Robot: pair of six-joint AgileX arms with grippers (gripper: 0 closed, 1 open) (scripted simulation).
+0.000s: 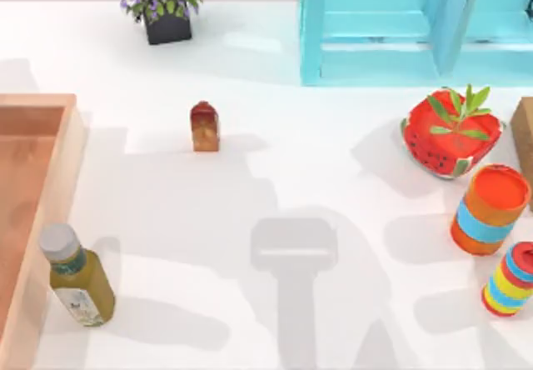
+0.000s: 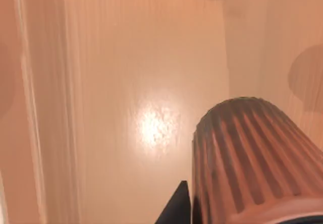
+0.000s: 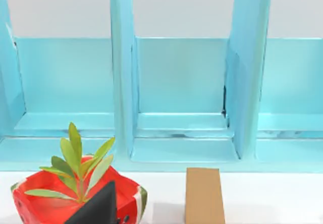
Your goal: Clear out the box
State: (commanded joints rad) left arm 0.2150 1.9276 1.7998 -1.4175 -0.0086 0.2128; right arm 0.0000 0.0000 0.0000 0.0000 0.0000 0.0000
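The box [image 1: 71, 149] lies at the left edge of the white tabletop [image 1: 250, 295], its pale rim running down that side and its orange-brown floor partly out of frame. A green bottle [image 1: 79, 277] with a grey cap stands just outside the box's right rim, touching or nearly touching it, towards the near left corner. A small brown and red bottle [image 1: 205, 126] stands alone near the middle of the tabletop, well apart from the box. A dark pot of purple flowers [image 1: 165, 9] sits at the far side, and a turquoise shelf [image 1: 375, 28] stands along the far right. On the right are a watermelon-patterned planter [image 1: 450, 137] with a green sprig, an orange can with a blue band [image 1: 490, 208], and a striped can [image 1: 509, 279] at the near right edge.

The left wrist view looks down on the box floor [image 2: 146, 82] with a ribbed cup [image 2: 252, 158] close beneath the camera; whether the left jaws are apart or together, I cannot tell. The right wrist view faces the shelf [image 3: 181, 82], the planter [image 3: 45, 204] and a brown block [image 3: 204, 196]; the right jaws' state I cannot tell either.
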